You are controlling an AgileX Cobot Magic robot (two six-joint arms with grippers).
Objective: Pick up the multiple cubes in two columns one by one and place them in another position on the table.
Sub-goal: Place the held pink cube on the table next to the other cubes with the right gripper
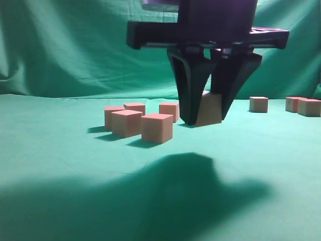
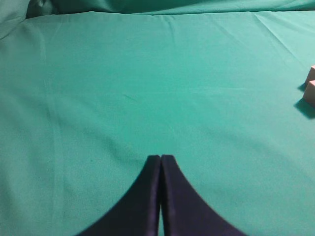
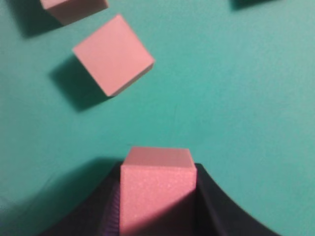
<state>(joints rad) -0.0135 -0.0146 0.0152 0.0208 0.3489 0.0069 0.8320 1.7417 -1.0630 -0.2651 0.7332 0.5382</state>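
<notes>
The right claw [image 1: 206, 119] is pinching one cube [image 1: 209, 108] low at the table [image 1: 60, 165], the left claw [image 2: 160, 158] is pressed together, three cubes [image 1: 259, 104] sit far right, and five cubes [image 1: 157, 127] wait.

We see broad bare green cloth table [image 1: 60, 201] in front; a cluster of salmon matte foam cubes [image 1: 157, 127] blocks the left, and three more cubes [image 1: 259, 104] stand far right.
</notes>
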